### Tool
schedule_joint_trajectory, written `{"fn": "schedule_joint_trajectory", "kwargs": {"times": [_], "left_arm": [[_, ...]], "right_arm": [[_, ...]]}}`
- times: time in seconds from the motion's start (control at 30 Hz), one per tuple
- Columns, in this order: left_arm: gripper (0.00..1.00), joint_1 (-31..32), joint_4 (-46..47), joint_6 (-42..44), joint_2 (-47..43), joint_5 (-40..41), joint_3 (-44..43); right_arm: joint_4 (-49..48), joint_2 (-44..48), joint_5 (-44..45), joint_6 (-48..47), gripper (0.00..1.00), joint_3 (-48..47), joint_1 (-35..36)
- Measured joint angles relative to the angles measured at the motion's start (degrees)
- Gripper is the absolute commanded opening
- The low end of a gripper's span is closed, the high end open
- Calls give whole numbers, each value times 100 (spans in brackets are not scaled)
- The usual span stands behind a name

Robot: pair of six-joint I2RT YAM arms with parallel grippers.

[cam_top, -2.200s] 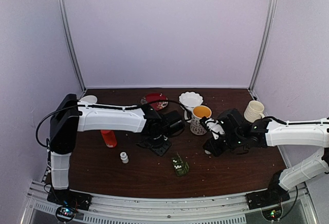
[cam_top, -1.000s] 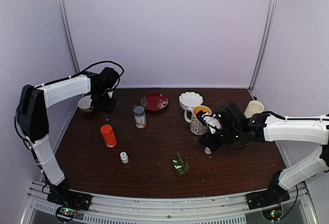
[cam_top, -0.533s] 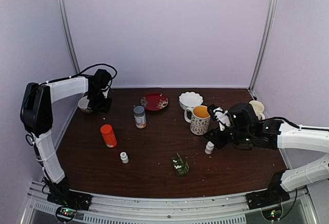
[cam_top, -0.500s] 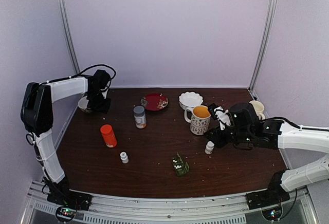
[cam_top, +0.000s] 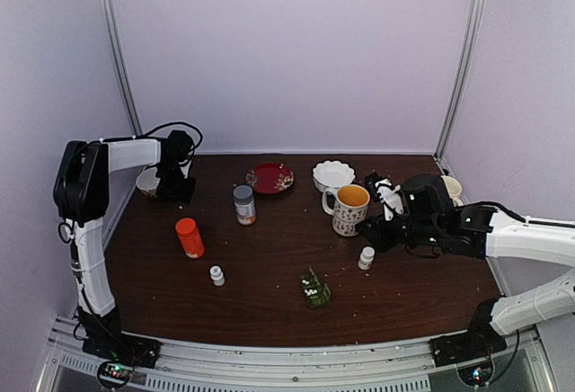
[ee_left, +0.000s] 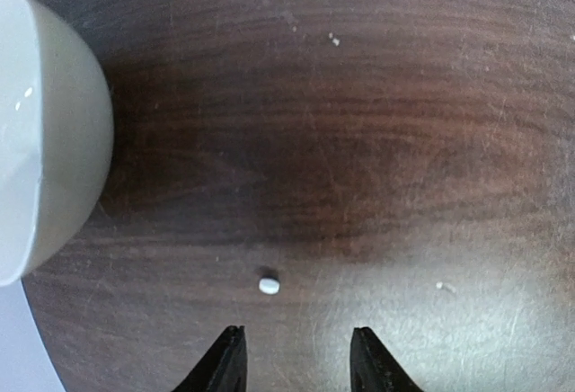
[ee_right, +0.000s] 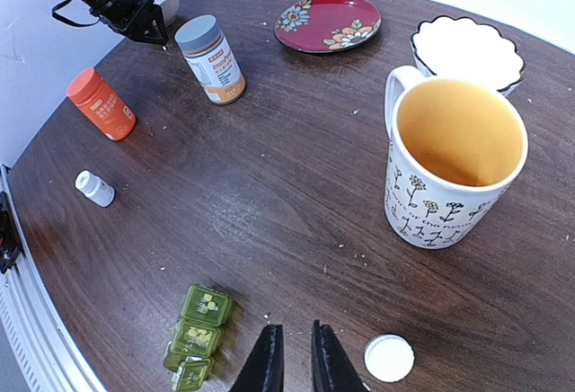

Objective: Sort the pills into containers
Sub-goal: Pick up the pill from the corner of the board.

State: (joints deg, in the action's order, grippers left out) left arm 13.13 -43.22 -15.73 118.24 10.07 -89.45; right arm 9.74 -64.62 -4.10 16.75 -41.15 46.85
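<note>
One tiny white pill [ee_left: 269, 285] lies on the dark table just ahead of my left gripper [ee_left: 298, 358], nearer its left fingertip. That gripper is open and empty, low at the table's far left [cam_top: 175, 187]. The dark-green pill box [cam_top: 314, 289] lies front centre and also shows in the right wrist view [ee_right: 193, 334], with pale marks on its lids. My right gripper [ee_right: 296, 360] hovers between the box and a small white capped bottle [ee_right: 389, 358]. Its jaws are almost together with nothing between them. Tiny white specks dot the table near it.
A pale bowl [ee_left: 40, 140] stands just left of my left gripper. An orange bottle [cam_top: 189, 237], another small white bottle [cam_top: 216, 275], a grey-capped bottle [cam_top: 243, 204], a red plate [cam_top: 270, 177], a white scalloped bowl [cam_top: 333, 174], the patterned mug [cam_top: 349, 209] and a cream cup [cam_top: 446, 190] stand around.
My left arm has swung from the table's middle to the far left beside the pale bowl. My right gripper has drawn back only slightly from the small white bottle, which is still close beside it.
</note>
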Motion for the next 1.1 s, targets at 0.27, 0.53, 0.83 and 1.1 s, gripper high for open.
{"fn": "schedule_joint_trajectory", "kwargs": {"times": [0.27,0.53,0.83,1.1], "left_arm": [[38,-39,-22,-2,337,-7,-306],[36,-131,-39,-26,527,-20,-433],[35,-146,-190,-59,664,-85,-667],[32,-157,-247,-157,713,-146,-669]], "right_arm": [[2,2,28,-7,13,2,0],[66,35,120,-68,13,0,0],[79,57,142,-98,13,0,0],[81,76,142,-114,13,0,0]]}}
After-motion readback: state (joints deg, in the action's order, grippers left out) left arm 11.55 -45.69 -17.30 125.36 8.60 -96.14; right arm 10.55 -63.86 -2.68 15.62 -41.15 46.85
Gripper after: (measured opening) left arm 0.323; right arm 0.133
